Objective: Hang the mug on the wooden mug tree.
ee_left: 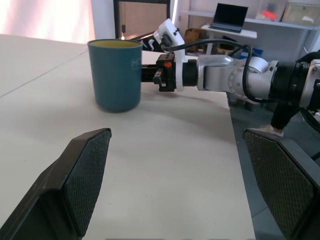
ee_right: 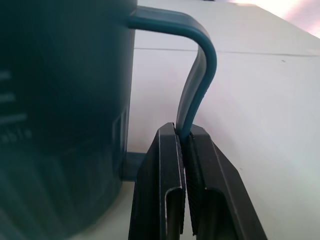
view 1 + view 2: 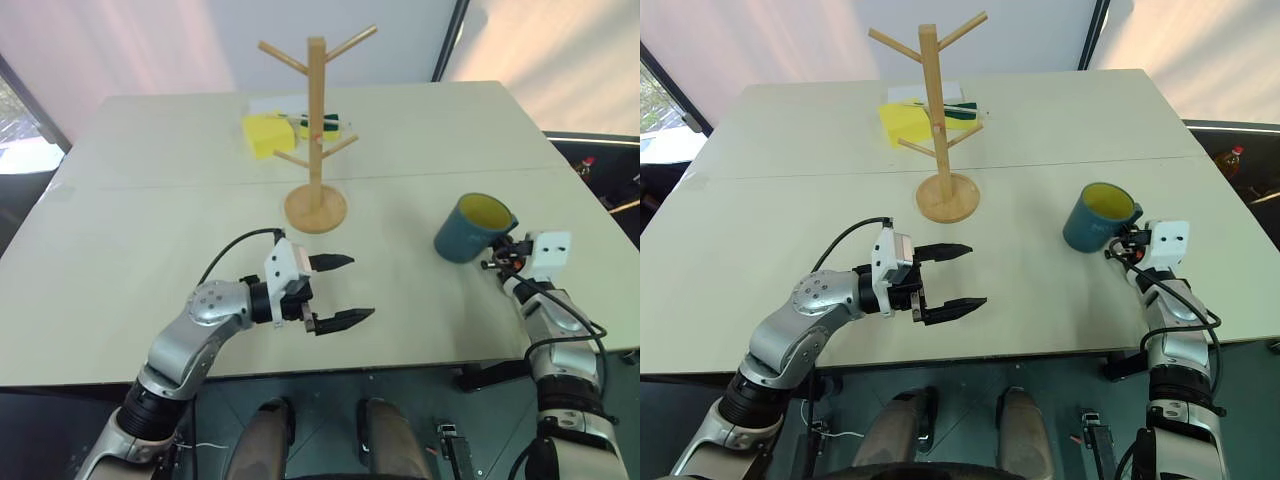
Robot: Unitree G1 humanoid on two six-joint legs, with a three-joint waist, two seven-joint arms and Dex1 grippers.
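The right gripper [image 2: 184, 137] pinches the handle of the dusty teal-blue ceramic mug [image 3: 470, 229], which sits on the pale table [image 3: 150, 250] well right of the light-wood mug tree [image 3: 316, 130]. The left gripper [image 3: 340, 290] hangs wide open. That thin pinch could let the mug swivel or slip once lifted.

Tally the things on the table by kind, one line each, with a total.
Mug: 1
Mug tree: 1
Yellow sponge: 1
Green-and-white item behind the tree, too hidden to name: 1
White sheet: 1
Total: 5

Mug [image 3: 470, 229] on table [image 3: 150, 300], right of and nearer than wooden mug tree [image 3: 316, 130].
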